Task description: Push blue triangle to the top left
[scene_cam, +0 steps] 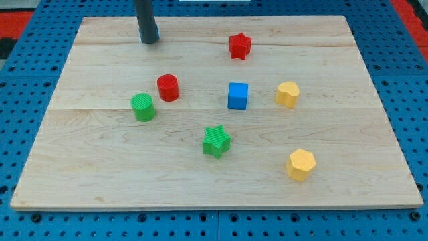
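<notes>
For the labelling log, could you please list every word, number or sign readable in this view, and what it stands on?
None: no text shows on the wooden board, the blue perforated table, the dark rod's tip, or any coloured block.

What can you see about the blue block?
The blue block looks like a small cube, not clearly a triangle. It is bright blue, plastic-looking, and sits flat on the wooden board, near the middle. Nothing touches it. A yellow block sits apart at its right. My tip is far off, toward the view's top left.
</notes>
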### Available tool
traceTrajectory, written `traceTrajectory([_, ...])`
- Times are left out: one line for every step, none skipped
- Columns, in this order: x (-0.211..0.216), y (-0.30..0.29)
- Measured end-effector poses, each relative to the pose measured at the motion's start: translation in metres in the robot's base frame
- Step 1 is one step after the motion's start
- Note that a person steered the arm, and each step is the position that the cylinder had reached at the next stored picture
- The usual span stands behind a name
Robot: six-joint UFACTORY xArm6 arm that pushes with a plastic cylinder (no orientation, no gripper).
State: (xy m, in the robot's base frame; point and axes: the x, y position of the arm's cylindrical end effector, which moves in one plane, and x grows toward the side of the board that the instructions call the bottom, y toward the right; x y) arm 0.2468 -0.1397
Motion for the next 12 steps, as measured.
traceTrajectory([-0.011,-0.011])
traceTrajectory([-0.010,0.020])
traceTrajectory([-0.035,0.051])
traceTrajectory([-0.055,0.041])
traceTrajectory([-0.055,0.013])
traceTrajectory([-0.055,-0.004])
traceTrajectory([-0.055,-0.007])
traceTrajectory([-0.053,0.030])
traceTrajectory([-0.053,0.007])
traceTrajectory([-0.039,-0.004])
traceTrajectory([-0.019,-0.003])
traceTrajectory([-0.019,-0.017])
